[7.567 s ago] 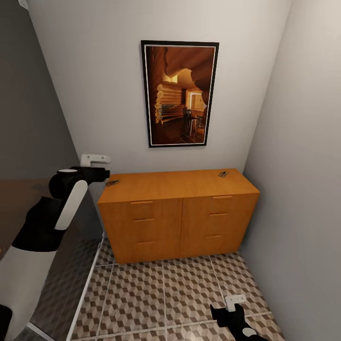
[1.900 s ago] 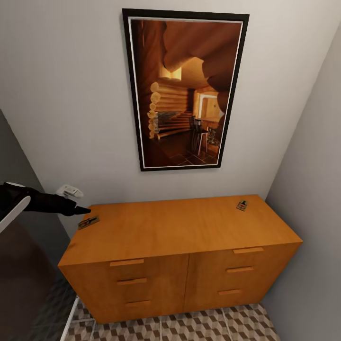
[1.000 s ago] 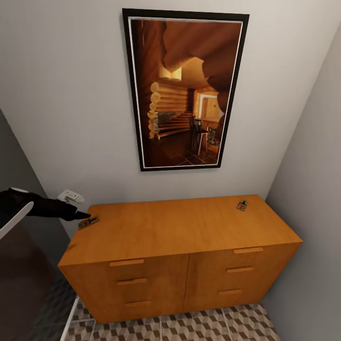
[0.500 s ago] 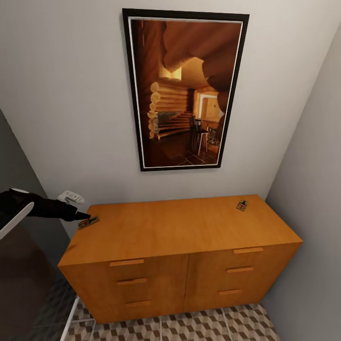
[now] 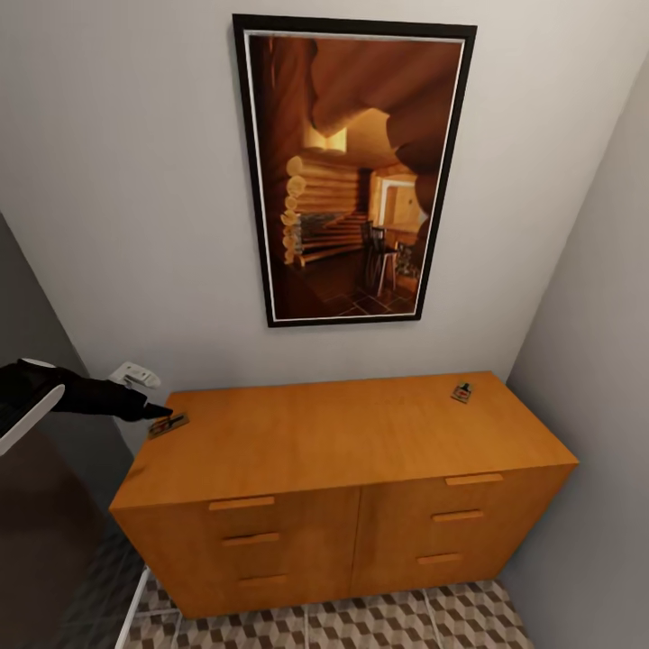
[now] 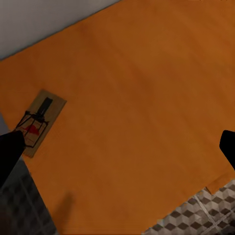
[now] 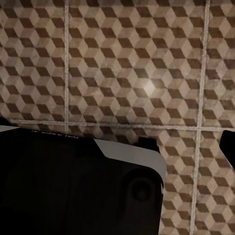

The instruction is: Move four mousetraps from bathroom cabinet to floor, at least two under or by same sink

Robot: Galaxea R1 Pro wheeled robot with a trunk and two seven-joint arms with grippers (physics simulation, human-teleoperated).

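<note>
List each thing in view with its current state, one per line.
Left mousetrap: flat on the cabinet top, ungripped.
Right mousetrap: flat near the back right corner.
Cabinet: drawers shut.
Left tool: open, one fingertip at the left mousetrap.
Right tool: open over the floor tiles.

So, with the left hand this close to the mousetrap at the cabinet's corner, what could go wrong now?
1. The near mousetrap lies by the cabinet top's left edge; the left hand might nudge it off.
2. It is flat and thin, so the open fingers may slip over it.
3. The far mousetrap sits across the top, possibly a long reach.
</note>
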